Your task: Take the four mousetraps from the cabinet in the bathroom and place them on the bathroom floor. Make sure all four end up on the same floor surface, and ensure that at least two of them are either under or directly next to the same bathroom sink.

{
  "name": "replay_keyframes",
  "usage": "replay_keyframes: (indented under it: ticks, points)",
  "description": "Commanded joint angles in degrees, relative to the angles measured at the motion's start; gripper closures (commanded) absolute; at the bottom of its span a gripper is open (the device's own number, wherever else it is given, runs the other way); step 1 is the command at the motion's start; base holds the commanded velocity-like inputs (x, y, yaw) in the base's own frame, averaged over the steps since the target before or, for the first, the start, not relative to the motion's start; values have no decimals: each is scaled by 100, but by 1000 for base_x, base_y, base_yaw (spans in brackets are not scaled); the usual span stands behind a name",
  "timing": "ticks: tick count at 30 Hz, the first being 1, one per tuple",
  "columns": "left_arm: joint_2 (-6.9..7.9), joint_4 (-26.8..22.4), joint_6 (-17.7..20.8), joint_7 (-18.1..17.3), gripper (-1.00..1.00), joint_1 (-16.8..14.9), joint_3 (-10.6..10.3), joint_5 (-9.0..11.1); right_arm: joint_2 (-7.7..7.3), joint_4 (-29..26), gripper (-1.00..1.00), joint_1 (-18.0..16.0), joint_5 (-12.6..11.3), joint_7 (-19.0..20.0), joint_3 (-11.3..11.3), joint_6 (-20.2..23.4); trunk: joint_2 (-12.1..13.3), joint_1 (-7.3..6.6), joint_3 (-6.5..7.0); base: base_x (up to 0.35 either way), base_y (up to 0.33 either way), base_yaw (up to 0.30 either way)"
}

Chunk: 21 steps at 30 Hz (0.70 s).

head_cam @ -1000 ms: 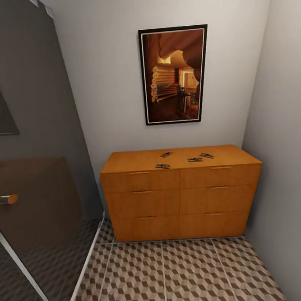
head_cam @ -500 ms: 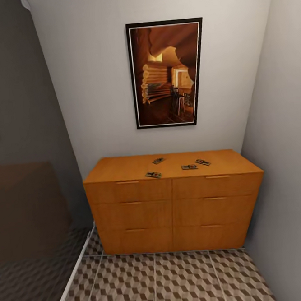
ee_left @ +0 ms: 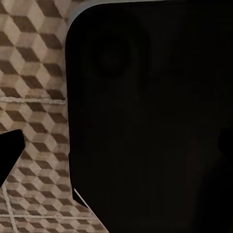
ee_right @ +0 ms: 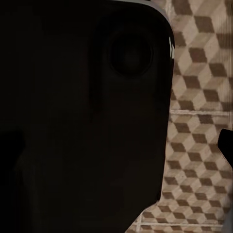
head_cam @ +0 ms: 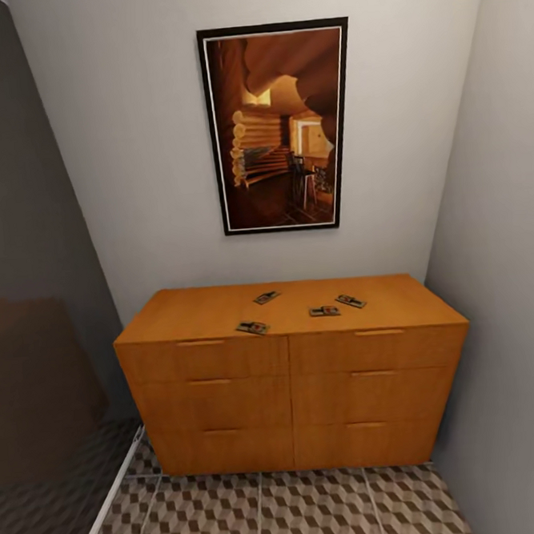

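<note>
The robot has closed on the cabinet (head_cam: 292,377); four mousetraps (head_cam: 252,327) now sit nearer, all untouched on top. Neither claw's state can be told; pickup remains pending.

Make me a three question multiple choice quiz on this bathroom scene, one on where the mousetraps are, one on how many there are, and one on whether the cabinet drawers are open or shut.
1. Where do the mousetraps lie?
A. On the tiled floor
B. On the cabinet's flat top
C. Inside an open drawer

2. How many mousetraps are in the head view?
A. Two
B. Three
C. Four

3. What state are the cabinet drawers in?
A. All shut
B. Top left pulled out
C. All pulled out

Answers:
1. B, the traps rest on the orange-brown top, below the framed picture.
2. C, four small dark pieces are spread across the top.
3. A, every drawer front sits flush, with none standing out.
</note>
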Motion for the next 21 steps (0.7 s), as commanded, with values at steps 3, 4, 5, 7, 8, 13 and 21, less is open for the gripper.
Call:
replay_keyframes:
  ticks: [3, 4, 5, 7, 8, 13, 21]
  points:
    - [2, -2, -5, -1, -100, -2, 5, 8, 1, 3, -100, -3, 5, -1, 1, -18, -2, 1, -5, 114, -79, 0]
    - [-2, -2, -6, -1, -100, -2, 5, 6, 1, 3, -100, -2, 5, -1, 1, -18, -2, 1, -5, 71, -50, 0]
    - [-4, -2, -6, -1, -100, -2, 5, 5, 1, 3, -100, -2, 5, -1, 1, -18, -2, 1, -5, 57, -40, 0]
    - [-6, -2, -8, -1, -100, -2, 5, 4, 1, 3, -100, -1, 5, -1, 1, -18, -2, 1, -5, 46, -32, 0]
    - [-8, -2, -10, -1, -100, -2, 5, 3, 1, 3, -100, -3, 5, -1, 1, -18, -2, 1, -5, 37, -26, 0]
    - [-9, -5, -14, -1, -100, -2, 5, 0, 1, 3, -100, -3, 5, -1, 1, -18, -2, 1, -5, 20, -14, 0]
    - [-11, -11, -14, -1, -100, -2, -6, 0, -1, 3, -100, -3, -21, -1, -25, -23, -2, 1, -5, 6, -4, 0]
